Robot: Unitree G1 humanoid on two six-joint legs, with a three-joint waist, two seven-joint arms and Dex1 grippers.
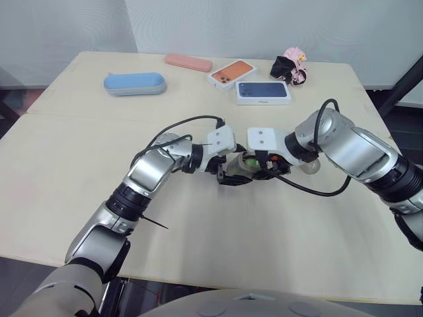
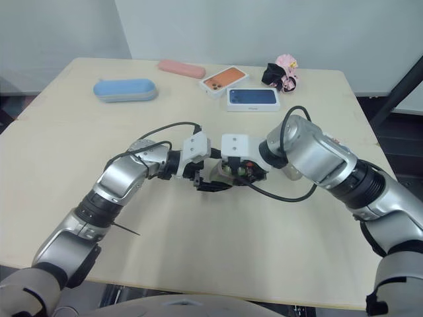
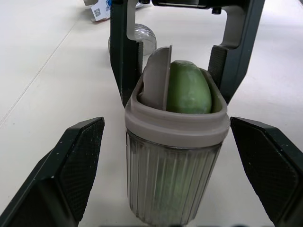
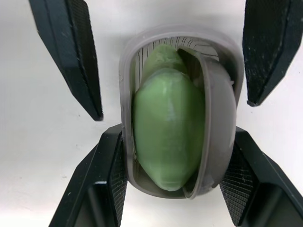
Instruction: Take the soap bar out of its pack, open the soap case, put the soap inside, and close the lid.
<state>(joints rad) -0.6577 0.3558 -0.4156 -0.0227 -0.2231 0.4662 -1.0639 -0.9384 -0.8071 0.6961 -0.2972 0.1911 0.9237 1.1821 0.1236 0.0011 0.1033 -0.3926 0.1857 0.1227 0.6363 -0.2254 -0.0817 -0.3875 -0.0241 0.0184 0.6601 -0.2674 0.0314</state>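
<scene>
At mid-table, the soap case (image 3: 173, 179), green soap bar (image 3: 189, 87) inside, is clamped upright by the right gripper (image 4: 176, 142); the left gripper (image 3: 166, 124) is spread wide, likely to take the case.

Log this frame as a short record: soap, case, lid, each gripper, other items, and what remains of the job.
soap: green bar, standing on end inside the case
soap case: held upright off the table, ribbed clear body, grey rim
lid: off the case, lying on the table
right gripper: closed against the case's two sides
left gripper: open, clear of the case on both sides
far side: blue pouch, pink pouch, orange phone box, blue phone box
remaining: close the lid
</scene>
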